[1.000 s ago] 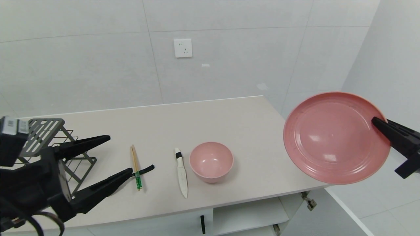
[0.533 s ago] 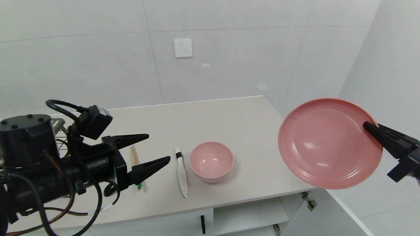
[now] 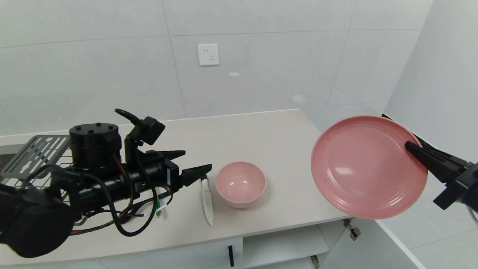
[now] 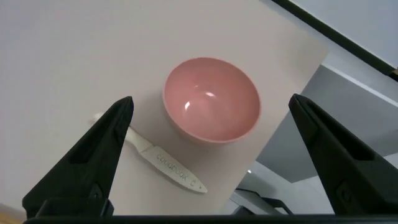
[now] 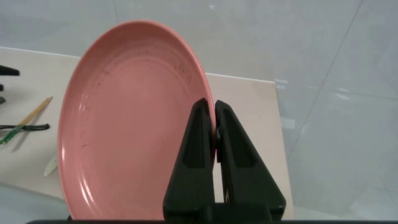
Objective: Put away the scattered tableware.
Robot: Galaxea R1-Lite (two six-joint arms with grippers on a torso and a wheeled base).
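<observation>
The left gripper [image 3: 198, 159] had swung in, jaws spread wide, toward the pink bowl [image 3: 240, 183] on the surface [image 3: 261, 138]. The right gripper [image 3: 409, 145] pinched the tilted pink plate [image 3: 368, 166] by its rim past the surface's edge; so thin a hold might let it slip.

1. The left arm [image 3: 93, 179] comes in from 8 o'clock in the head view. It lies nearly level with cables looped under it, and its wrist points toward 3 o'clock.
2. The left gripper [image 3: 198, 161] is spread wide. Its two black fingers [image 4: 93, 162] stand far apart, tips forward.
3. The right arm [image 3: 457, 179] enters from 4 o'clock, with its wrist aimed toward 10 o'clock.
4. The right gripper [image 3: 409, 146] is pinched tight on the 3 o'clock rim of a plate [image 3: 366, 168]. Its fingers [image 5: 199, 143] are pressed together and hold the plate tilted.
</observation>
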